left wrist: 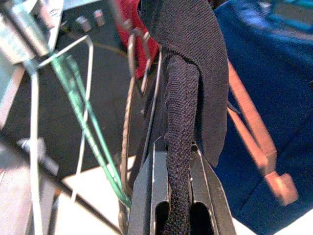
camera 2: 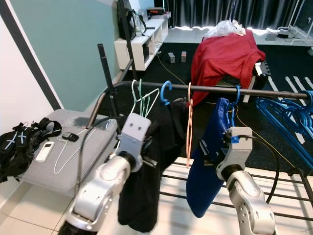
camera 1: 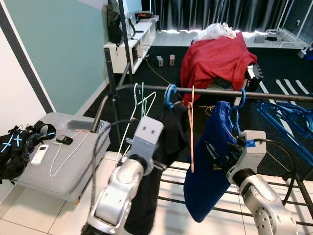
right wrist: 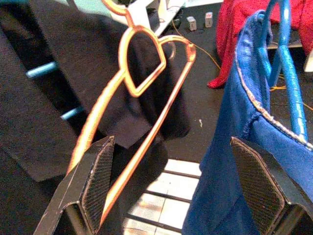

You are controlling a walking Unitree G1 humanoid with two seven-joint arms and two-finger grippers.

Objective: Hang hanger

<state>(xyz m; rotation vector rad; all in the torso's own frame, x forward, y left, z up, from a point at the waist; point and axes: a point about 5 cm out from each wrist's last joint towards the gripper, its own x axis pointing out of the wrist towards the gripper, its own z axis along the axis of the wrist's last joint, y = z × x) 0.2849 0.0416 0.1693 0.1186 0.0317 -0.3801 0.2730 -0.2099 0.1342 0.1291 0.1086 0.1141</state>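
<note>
Up close, the left gripper (left wrist: 178, 161) pinches a fold of black garment (camera 2: 166, 142) hanging from the rail (camera 1: 274, 94). Beside it under the rail, the right gripper (right wrist: 181, 181) gapes wide between the orange hanger (camera 1: 191, 128) and a blue garment (camera 1: 210, 161), gripping nothing. Beyond the rail, red cloth (camera 1: 217, 58) drapes furniture.

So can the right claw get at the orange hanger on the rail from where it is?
Probably yes. The right claw is open, with the orange hanger just ahead by one finger; the blue garment crowds the other side.
</note>
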